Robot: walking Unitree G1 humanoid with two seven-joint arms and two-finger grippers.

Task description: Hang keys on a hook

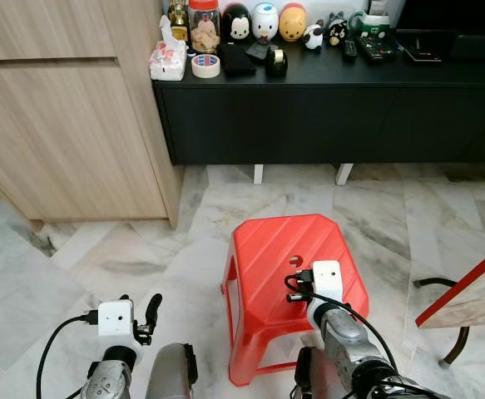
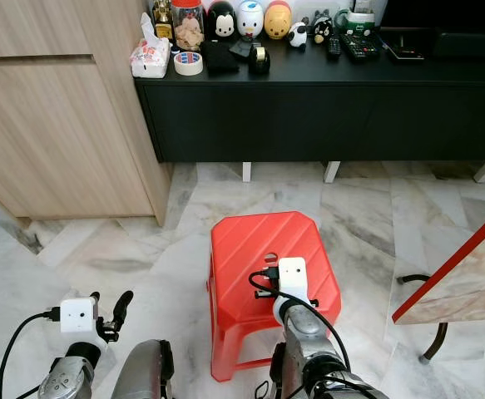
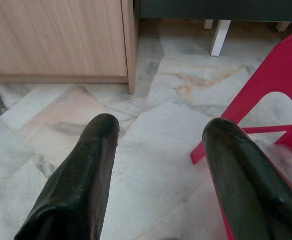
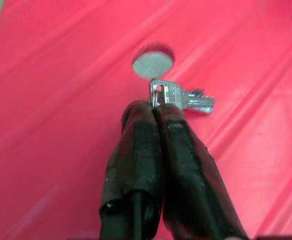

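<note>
1. Right hand [image 4: 156, 107] is over the red stool [image 1: 267, 249], its two black fingers pressed together on the keys [image 4: 178, 99]. The pinch sits at the ring end; the silver blade sticks out past the fingertips, just beside the round hole [image 4: 153, 61] in the stool seat.
2. Judgement: gripping at the ring end leaves the ring itself reachable for a hook later, and keeps the fingers flat enough to get under a thin object on a smooth seat. I cannot tell whether the keys are lifted off the seat or resting on it (the wrist view looks straight along the fingers, so any gap is lost).
3. Left hand [image 3: 158, 165] hangs low beside the stool on the cupboard side, fingers spread wide with nothing between them, over the marble floor [image 1: 142, 249]. It looks idle.
4. Hard to make out: how many keys there are. One blade is clear; a second may lie behind it (the ring is half covered by the fingertips).
5. From the head views the keys are hidden behind the white camera block [image 1: 326, 279] on the right wrist.
6. No hook is identifiable anywhere near the stool. Beyond the stool stands a black bench [image 1: 325, 108] with jars, figurines and remotes, and a wooden cupboard [image 1: 67, 108] next to it. Judgement: the hook must be found elsewhere.
</note>
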